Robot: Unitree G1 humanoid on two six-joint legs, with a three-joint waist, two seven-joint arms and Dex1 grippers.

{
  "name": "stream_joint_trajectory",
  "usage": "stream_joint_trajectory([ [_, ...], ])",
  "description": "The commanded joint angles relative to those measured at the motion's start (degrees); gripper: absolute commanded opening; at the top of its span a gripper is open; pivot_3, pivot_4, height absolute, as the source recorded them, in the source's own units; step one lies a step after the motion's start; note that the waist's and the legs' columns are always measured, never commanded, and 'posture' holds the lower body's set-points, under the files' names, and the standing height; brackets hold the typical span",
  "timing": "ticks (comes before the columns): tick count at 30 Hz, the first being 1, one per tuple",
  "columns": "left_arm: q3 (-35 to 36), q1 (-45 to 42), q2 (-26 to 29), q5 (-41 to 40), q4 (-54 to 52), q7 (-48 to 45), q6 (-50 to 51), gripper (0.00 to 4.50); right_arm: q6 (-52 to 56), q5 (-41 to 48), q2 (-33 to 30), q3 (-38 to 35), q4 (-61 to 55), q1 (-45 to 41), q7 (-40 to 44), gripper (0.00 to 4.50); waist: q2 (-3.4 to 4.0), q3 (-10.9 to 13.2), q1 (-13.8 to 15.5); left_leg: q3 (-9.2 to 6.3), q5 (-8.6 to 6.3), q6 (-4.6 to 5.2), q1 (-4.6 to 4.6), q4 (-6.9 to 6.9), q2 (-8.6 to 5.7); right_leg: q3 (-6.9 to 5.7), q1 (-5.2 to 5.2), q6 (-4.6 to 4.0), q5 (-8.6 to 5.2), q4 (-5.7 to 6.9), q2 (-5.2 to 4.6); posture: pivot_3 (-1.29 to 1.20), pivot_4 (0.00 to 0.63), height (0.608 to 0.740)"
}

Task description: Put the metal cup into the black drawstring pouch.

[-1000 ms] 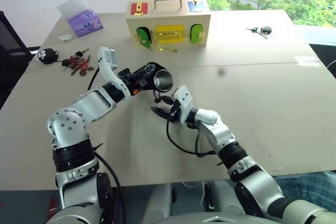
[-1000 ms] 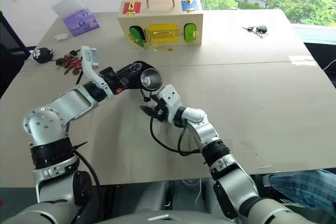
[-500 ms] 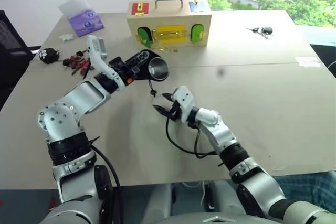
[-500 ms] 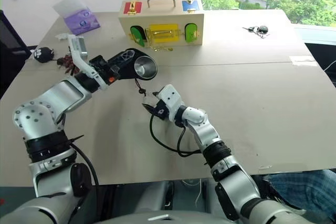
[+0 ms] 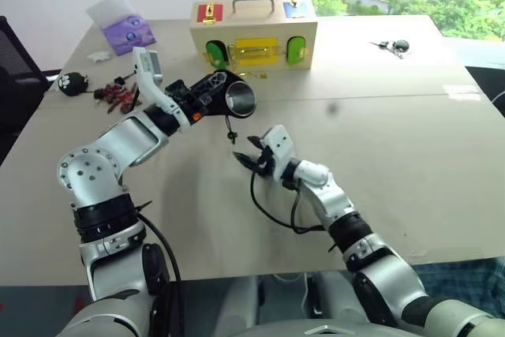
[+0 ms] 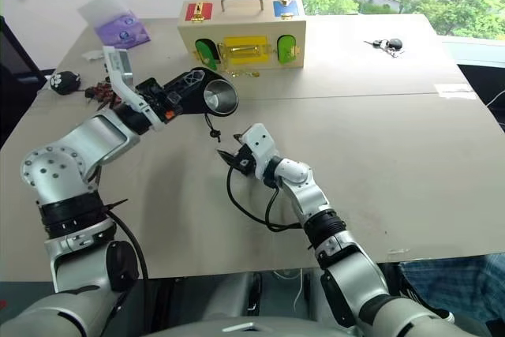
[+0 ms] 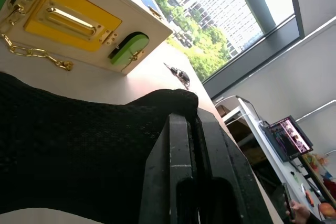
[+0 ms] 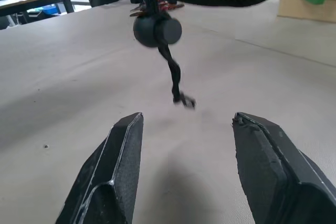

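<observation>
My left gripper (image 5: 210,94) is shut on the black drawstring pouch (image 5: 218,86) and holds it above the table. In the left wrist view its fingers (image 7: 181,145) pinch the black fabric (image 7: 79,145). The metal cup (image 5: 241,101) lies on its side with its body wrapped by the pouch. Its shiny open rim faces right, toward me. The pouch's cord with its round toggle (image 8: 156,29) hangs down freely. Just under the cord, low over the table, my right gripper (image 5: 251,156) stands open with nothing between its fingers (image 8: 121,161).
A wooden latch box (image 5: 252,37) stands behind the pouch. At far left lie a purple packet (image 5: 126,33), a black round keychain toy (image 5: 72,83) and small red bits (image 5: 118,99). Keys (image 5: 392,46) lie at far right. A black cable (image 5: 272,215) loops by my right forearm.
My left arm has lifted the pouch and cup up and a little toward the box. The cord has risen with the pouch and now dangles above the right gripper, which has hardly moved.
</observation>
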Motion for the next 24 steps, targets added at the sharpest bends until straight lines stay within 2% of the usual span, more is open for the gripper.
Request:
stream_joint_trajectory([
  [1, 0.45, -0.80, 0.39, -2.16, -2.28, 0.60, -0.94, 0.00, -3.43, 1.63, 6.95, -1.38, 3.36, -5.50, -0.87, 1.43, 0.00, 0.00, -0.03, 0.00, 0.00, 0.00, 0.01, 0.00, 0.00, 0.00, 0.00, 0.00, 0.00, 0.01, 0.00, 0.00, 0.150, 0.740],
  [3, 0.42, -0.52, 0.39, -2.45, -2.62, 0.87, -0.96, 0.00, -4.57, 1.92, 7.53, -1.46, 5.09, -6.56, -0.73, 0.64, 0.00, 0.00, -0.01, -0.01, 0.00, 0.00, 0.01, 0.01, 0.01, 0.00, 0.00, 0.00, 0.00, 0.02, -0.01, 0.00, 0.150, 0.740],
  [4, 0.40, -0.25, 0.40, -2.59, -2.94, 1.04, -1.01, 0.00, -4.90, 2.21, 8.07, -1.49, 5.82, -7.35, -0.50, 0.03, 0.00, 0.00, -0.02, -0.01, 0.00, 0.00, 0.01, 0.00, 0.01, 0.00, 0.00, 0.00, 0.00, 0.01, -0.02, 0.00, 0.150, 0.740],
  [11, -0.14, 0.77, 0.00, -3.05, -4.25, 1.97, -1.62, 0.00, -5.57, 1.64, 6.45, 0.57, 5.90, -7.59, 2.09, 0.01, 0.00, 0.00, -0.06, 0.00, 0.00, 0.00, 0.00, 0.00, 0.01, 0.01, 0.00, 0.00, 0.00, 0.01, -0.03, 0.00, 0.150, 0.740],
  [12, -0.23, 0.89, -0.09, -3.06, -4.36, 2.04, -1.72, 0.00, -5.53, 1.40, 6.14, 0.91, 5.53, -7.20, 2.19, 0.54, 0.00, 0.00, -0.07, 0.01, 0.00, 0.00, 0.00, 0.00, 0.01, 0.02, 0.00, 0.00, 0.00, 0.01, -0.03, 0.00, 0.150, 0.740],
  [13, -0.29, 1.05, -0.18, -3.12, -4.47, 2.12, -1.80, 0.00, -5.02, 1.57, 5.94, 1.16, 4.81, -6.60, 2.59, 0.76, 0.00, 0.00, -0.07, 0.02, 0.00, 0.00, 0.00, 0.00, 0.01, 0.03, 0.00, 0.00, 0.00, 0.01, -0.03, 0.00, 0.150, 0.740],
  [16, -0.46, 1.54, -0.20, -3.45, -4.62, 2.29, -1.91, 0.00, -2.21, 3.21, 5.24, 2.42, 1.35, -3.94, 6.09, 2.06, 0.00, 0.00, -0.04, -0.01, 0.00, 0.00, 0.00, 0.00, 0.01, 0.01, 0.00, 0.00, 0.00, 0.02, -0.02, 0.00, 0.150, 0.740],
  [24, -1.36, 2.00, 0.19, -3.95, -4.33, 2.02, -2.03, 0.00, -3.35, 3.79, 6.65, 0.92, 2.78, -6.23, 2.19, 2.06, 0.00, 0.00, 0.05, -0.01, 0.00, 0.00, 0.00, 0.00, 0.01, 0.01, 0.00, 0.00, 0.00, 0.02, -0.03, 0.00, 0.150, 0.740],
])
